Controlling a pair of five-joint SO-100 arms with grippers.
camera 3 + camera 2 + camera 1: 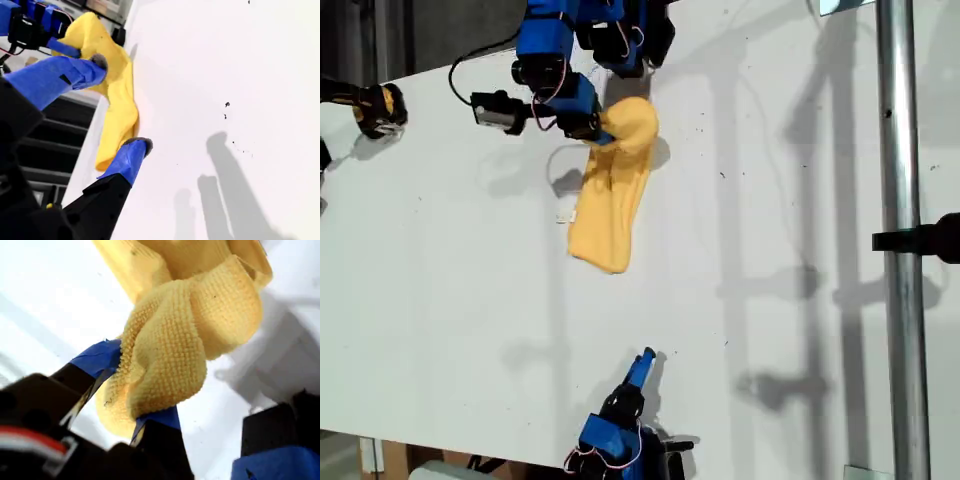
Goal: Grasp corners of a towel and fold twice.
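Note:
The yellow-orange towel point(608, 205) is bunched into a long narrow strip on the white table point(770, 300). Its far end is lifted near the top of the exterior view. My first gripper point(603, 132) is shut on that raised end. The first wrist view shows the fuzzy towel point(190, 330) pinched in my first gripper point(132, 390), between blue-taped fingers point(102, 357). My second gripper point(646, 358) hovers near the bottom of the exterior view, well apart from the towel's lower end. In its own view my second gripper point(117, 105) is open, pointing toward the towel point(117, 117). No corner can be told apart in the bunched cloth.
A metal pole point(902, 250) with a black clamp point(932, 238) runs down the exterior view's right. A black and yellow object point(378, 108) sits at that view's upper left. The table's edge runs along the bottom, by the second arm's base point(610, 445).

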